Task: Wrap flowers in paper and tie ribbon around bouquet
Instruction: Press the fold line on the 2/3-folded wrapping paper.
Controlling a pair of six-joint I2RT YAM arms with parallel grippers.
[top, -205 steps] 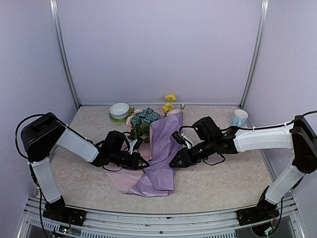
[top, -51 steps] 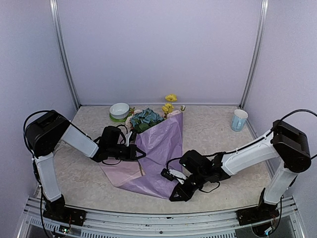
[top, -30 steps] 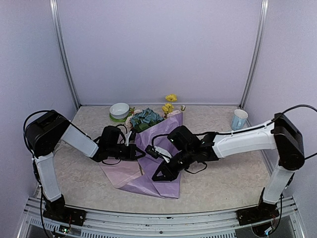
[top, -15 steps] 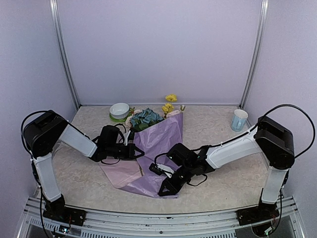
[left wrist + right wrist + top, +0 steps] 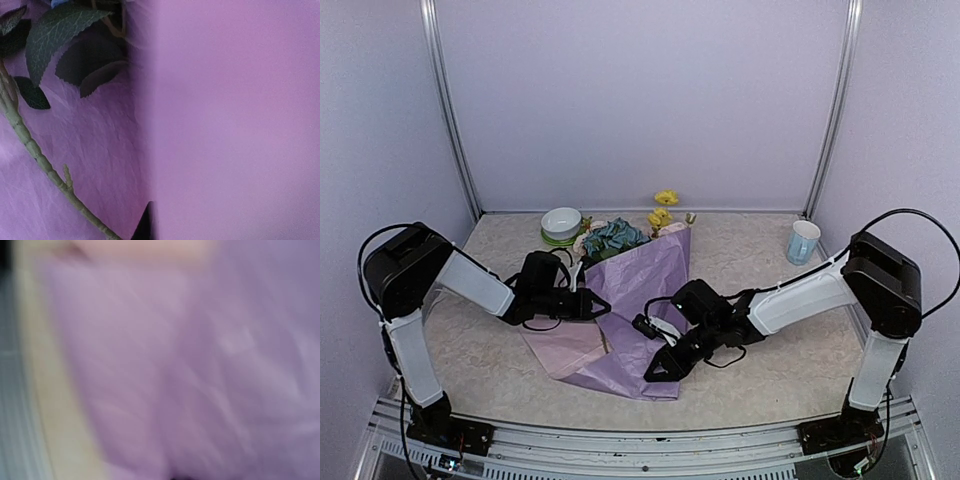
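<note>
The lilac paper (image 5: 642, 290) lies spread on the table with the flowers (image 5: 613, 238) at its far end: a blue head, yellow blooms (image 5: 660, 214) and dark leaves (image 5: 55, 30). A green stem (image 5: 40, 155) runs across the sheet. My left gripper (image 5: 603, 306) is shut on the paper's left edge. One dark fingertip (image 5: 145, 227) shows against a raised fold of paper (image 5: 225, 125), and the other is hidden behind it. My right gripper (image 5: 654, 373) is pinched to a point on the paper's near right part. Blurred paper (image 5: 200, 365) fills its view and hides the fingers. The ribbon is out of view.
A white bowl (image 5: 561, 223) stands at the back left beside the flower heads. A pale blue cup (image 5: 803, 240) stands at the back right. Beige tabletop (image 5: 770, 370) surrounds the sheet, and the near rail runs along the front edge.
My right gripper has swung from the middle of the sheet toward its near right corner, then edged back a little. The left gripper has moved several centimetres toward the back of the table.
</note>
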